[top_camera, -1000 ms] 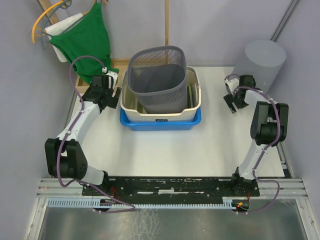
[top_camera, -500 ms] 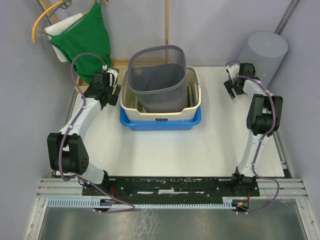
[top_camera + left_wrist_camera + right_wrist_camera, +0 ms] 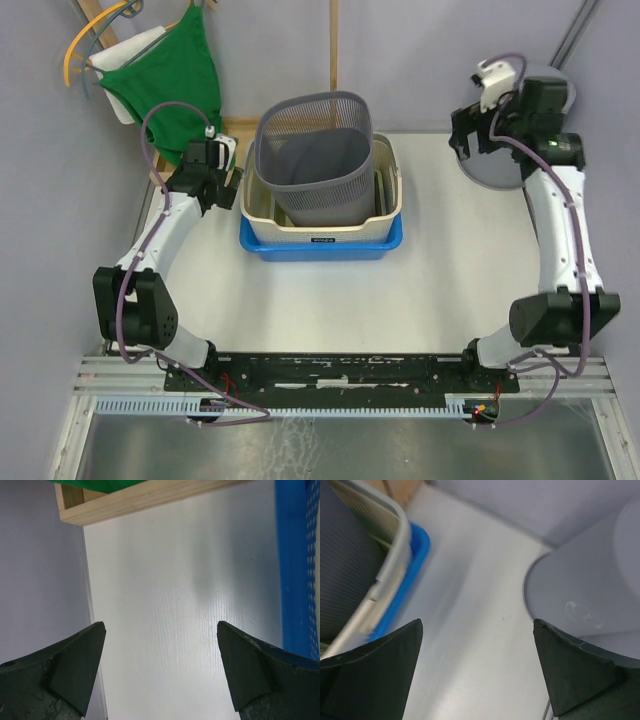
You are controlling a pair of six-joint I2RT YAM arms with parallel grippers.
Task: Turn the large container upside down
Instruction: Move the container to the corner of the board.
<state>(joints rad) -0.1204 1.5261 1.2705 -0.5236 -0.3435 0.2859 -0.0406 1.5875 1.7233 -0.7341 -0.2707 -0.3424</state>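
Observation:
The large container (image 3: 497,172) is a plain grey cylinder standing at the back right corner of the table; my right arm covers much of it from above. In the right wrist view its rounded wall (image 3: 590,580) fills the upper right. My right gripper (image 3: 464,138) hangs open just left of it, raised above the table, with nothing between its fingers (image 3: 477,622). My left gripper (image 3: 228,180) is open and empty over bare table (image 3: 160,623), beside the left side of the stacked baskets.
A dark grey mesh bin (image 3: 318,150) stands inside a beige basket (image 3: 320,228), which is nested in a blue basket (image 3: 320,247) at the table's back middle. A wooden frame (image 3: 150,500) with a green cloth (image 3: 175,80) is at the back left.
My right arm has lifted and swung back, bringing its open gripper up beside the grey cylinder. The left arm has barely shifted.

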